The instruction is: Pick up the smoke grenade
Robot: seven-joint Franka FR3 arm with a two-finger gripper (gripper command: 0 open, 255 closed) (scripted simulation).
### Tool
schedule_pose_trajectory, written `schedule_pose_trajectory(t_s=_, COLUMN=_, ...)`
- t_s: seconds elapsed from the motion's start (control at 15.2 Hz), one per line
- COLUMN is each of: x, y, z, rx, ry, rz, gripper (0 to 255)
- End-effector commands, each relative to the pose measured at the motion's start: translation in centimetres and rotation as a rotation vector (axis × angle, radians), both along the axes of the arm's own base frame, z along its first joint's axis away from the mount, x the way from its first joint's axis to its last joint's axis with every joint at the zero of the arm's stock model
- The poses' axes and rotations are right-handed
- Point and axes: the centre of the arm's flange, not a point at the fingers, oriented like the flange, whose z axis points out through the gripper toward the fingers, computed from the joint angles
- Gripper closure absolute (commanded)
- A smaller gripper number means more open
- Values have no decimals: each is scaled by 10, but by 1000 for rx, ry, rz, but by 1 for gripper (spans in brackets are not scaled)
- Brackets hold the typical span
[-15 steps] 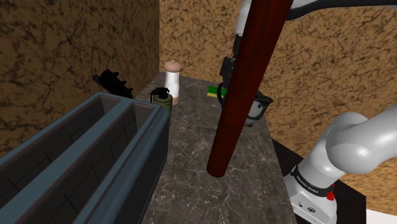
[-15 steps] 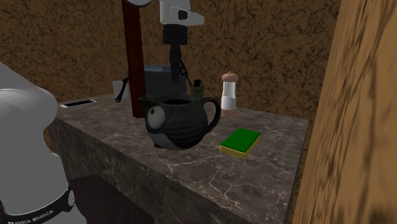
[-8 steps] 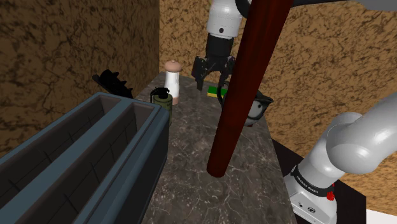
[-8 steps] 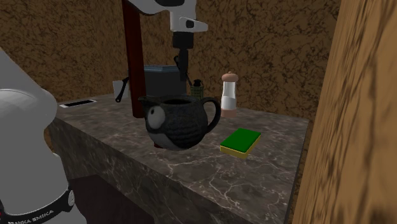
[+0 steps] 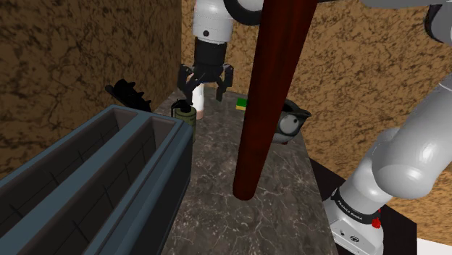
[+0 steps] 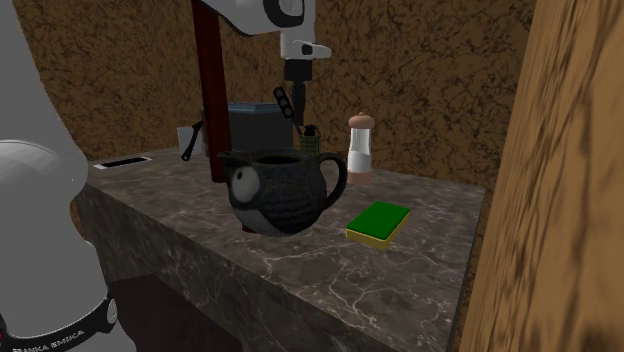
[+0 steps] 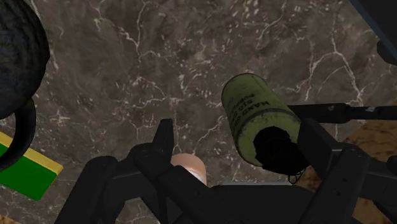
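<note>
The smoke grenade (image 5: 184, 114) is an olive-green can with a black top, standing on the dark marble counter (image 5: 239, 217) clear of the end of a blue-grey crate. In the wrist view the smoke grenade (image 7: 254, 114) lies between the spread black fingers (image 7: 164, 137), closer to one of them and touching neither. My gripper (image 5: 205, 88) hangs open just above and beside the can, in front of a white shaker (image 5: 198, 109). From the second exterior view the gripper (image 6: 292, 102) sits a little above the smoke grenade (image 6: 309, 138).
A thick dark red pole (image 5: 271, 94) rises from the counter's middle. The blue-grey crate (image 5: 94, 181) runs along the shoulder view's left. A black teapot (image 6: 283, 190), a green sponge (image 6: 380, 221) and the pink-capped shaker (image 6: 360, 145) stand nearby. A black spiky object (image 5: 129, 93) lies behind the crate.
The arm has swung toward the shoulder view's left, from beside the teapot to over the shaker and grenade. The fingers have stayed open.
</note>
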Motion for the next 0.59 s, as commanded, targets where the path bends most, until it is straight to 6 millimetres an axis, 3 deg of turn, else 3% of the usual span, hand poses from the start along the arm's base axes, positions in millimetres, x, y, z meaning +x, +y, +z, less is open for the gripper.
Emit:
schedule_pose_trajectory(t_s=0.0, x=13, y=22, z=-2, rx=4, ry=-7, rz=-9, gripper=0)
schedule_pose_trajectory(t_s=0.13, x=22, y=35, z=-3, rx=5, ry=-11, rz=-13, gripper=0)
schedule_pose_trajectory(t_s=0.53, x=22, y=35, z=-35, rx=5, ry=-11, rz=-13, gripper=0)
